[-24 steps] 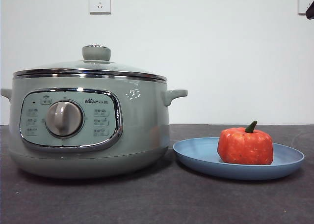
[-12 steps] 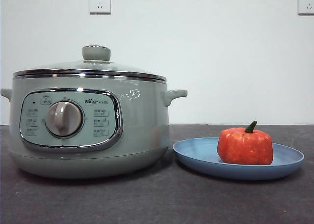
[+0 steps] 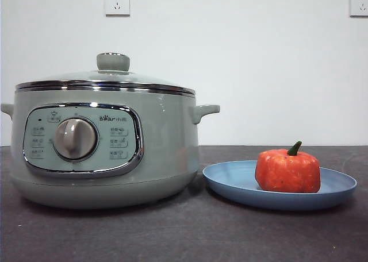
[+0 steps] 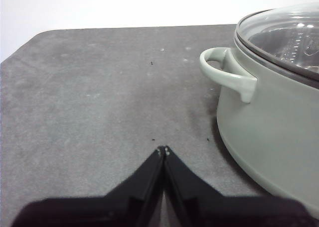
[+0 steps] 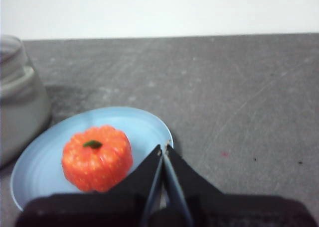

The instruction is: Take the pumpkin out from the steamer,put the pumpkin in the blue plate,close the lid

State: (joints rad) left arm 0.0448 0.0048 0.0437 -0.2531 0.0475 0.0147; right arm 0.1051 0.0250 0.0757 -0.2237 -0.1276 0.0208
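Beside my closed, empty right fingers sits the pumpkin on the blue plate, while the lid covers the steamer near my closed, empty left fingers.

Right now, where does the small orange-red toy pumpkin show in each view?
Front view: the orange-red toy pumpkin sits on the shallow light-blue plate, right of the sage-green steamer pot.
Left wrist view: not in it; only the steamer pot shows.
Right wrist view: on the plate, just left of the right pincer.
Shared landmark: the steamer pot.
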